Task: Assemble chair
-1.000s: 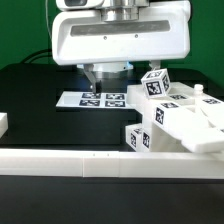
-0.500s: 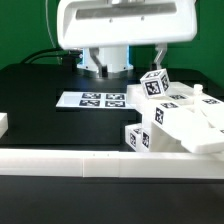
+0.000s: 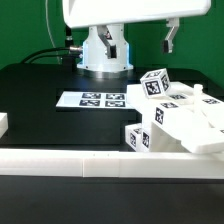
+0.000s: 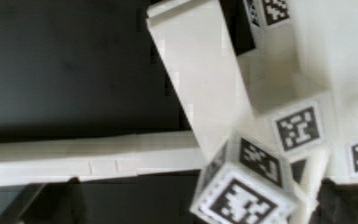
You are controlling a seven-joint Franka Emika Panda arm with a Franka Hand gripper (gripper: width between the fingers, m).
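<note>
Assembly looks barely begun: the chair parts (image 3: 175, 120) lie heaped on the table (image 3: 35, 85) at the exterior view's right, against the low white wall (image 3: 60, 165), none visibly joined, while the gripper, above them and mostly out of frame, has its jaws wide apart and empty.

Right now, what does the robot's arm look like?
The arm is white and rounded. Up top sits a wide white casing with rounded corners, with two small grey fingers hanging below it, wide apart. Thin black cables run behind.
</note>
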